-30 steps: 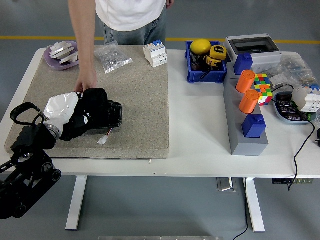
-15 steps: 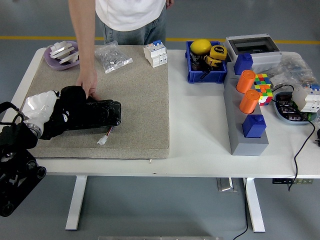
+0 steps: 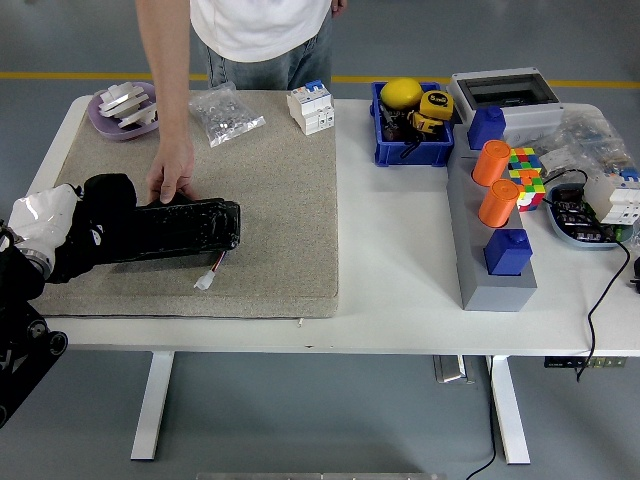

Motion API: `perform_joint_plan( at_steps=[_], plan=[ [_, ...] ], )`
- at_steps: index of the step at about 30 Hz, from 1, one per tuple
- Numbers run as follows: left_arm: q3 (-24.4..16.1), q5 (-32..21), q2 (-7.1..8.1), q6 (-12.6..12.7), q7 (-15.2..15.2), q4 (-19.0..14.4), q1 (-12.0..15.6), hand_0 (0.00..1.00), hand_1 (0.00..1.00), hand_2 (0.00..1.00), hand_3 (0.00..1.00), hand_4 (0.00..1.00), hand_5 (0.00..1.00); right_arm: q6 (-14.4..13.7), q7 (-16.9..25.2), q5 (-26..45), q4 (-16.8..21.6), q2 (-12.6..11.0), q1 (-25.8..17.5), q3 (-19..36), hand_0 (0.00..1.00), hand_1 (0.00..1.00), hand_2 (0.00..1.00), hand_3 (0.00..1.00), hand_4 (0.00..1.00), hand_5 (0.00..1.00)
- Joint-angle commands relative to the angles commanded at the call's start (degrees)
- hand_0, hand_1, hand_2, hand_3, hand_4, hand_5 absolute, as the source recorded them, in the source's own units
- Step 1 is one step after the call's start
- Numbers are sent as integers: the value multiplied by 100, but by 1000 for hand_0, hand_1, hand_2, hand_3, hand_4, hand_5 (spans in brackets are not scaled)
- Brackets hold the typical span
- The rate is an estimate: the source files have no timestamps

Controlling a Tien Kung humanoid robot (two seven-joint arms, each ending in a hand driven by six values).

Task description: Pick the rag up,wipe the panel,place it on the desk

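Note:
A long black panel [image 3: 185, 229] lies on the beige mat [image 3: 270, 190], with a small white connector on red wires [image 3: 208, 279] at its front. My left hand [image 3: 100, 215] sits at the panel's left end, its fingers curled on a black rag [image 3: 108, 192] that presses on the panel. A white cover wraps my wrist [image 3: 40, 215]. From the far side a person reaches in, and their hand [image 3: 170, 178] rests on the panel's back edge. My right arm is out of view.
At the mat's back are a purple dish of metal parts [image 3: 125, 108], a bag of screws [image 3: 225, 115] and a white breaker [image 3: 311, 108]. On the right are a blue bin [image 3: 411, 150], a grey block with orange and blue shapes [image 3: 497, 250], a colour cube [image 3: 524, 170] and cables.
My left hand has slid leftward with the rag along the panel, from its middle to its left end. The person's hand stays on the panel's back edge.

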Motion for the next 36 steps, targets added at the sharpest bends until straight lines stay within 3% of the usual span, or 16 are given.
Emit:
perform_joint_plan(
  at_steps=[8, 15, 24, 36],
  plan=[
    [-63, 5, 36, 53, 65, -27, 54, 238, 149, 531, 536, 492, 2, 15, -8, 13, 2, -3, -16, -22, 873, 772, 768, 779, 998, 998],
    [240, -160, -9, 138, 50, -147, -29, 236, 149, 529, 534, 496, 2, 15, -9, 14, 5, 0, -8, -41, 873, 766, 768, 779, 998, 998],
    [798, -360, -215, 239, 58, -161, -364, 236, 149, 529, 534, 498, 2, 10, -6, -3, 10, 7, 9, -18, 873, 765, 768, 779, 998, 998],
    [1215, -534, -491, 282, 77, -154, -728, 235, 148, 528, 533, 500, 2, 17, -12, -23, 19, 10, 14, -16, 873, 765, 768, 779, 998, 998]
  ],
)
